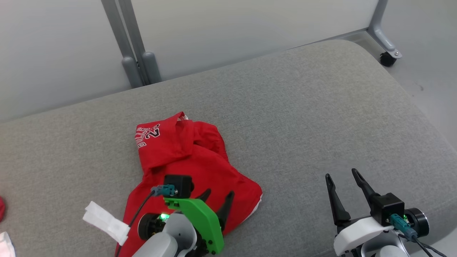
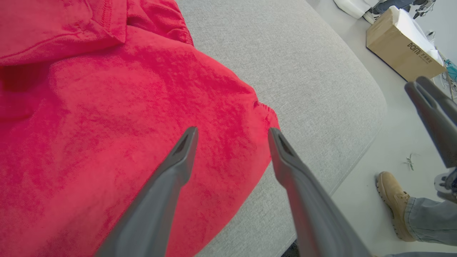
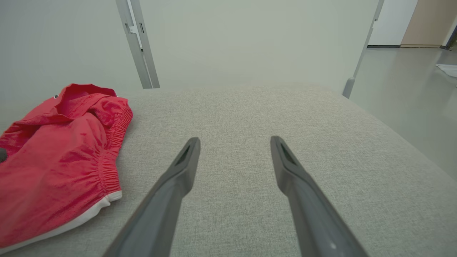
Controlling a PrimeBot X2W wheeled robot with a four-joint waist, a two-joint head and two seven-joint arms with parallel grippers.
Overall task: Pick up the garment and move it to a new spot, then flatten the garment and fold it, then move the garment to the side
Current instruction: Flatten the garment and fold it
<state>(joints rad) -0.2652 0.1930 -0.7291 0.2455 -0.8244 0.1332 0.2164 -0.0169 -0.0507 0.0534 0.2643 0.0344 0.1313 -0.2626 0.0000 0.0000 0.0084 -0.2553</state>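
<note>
Red garment (image 1: pixel 185 157) on cushion (image 1: pixel 303 114), left end effector (image 1: pixel 219 194), right end effector (image 1: pixel 341 175) both spread (holding nothing)

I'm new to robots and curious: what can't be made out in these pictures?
Head view: near edge of the garment, hidden under the left gripper and its arm.
Head view: lettering, folded over, partly unreadable.
Left wrist view: person, cut off by the edge beyond the boot.
Left wrist view: fine print on the box, too small.

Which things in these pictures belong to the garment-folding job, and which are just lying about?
Job: red garment; grey cushion under it; left pincer and right pincer, both open.
Lying about: cardboard box; a person's boot; castor wheel.
</note>
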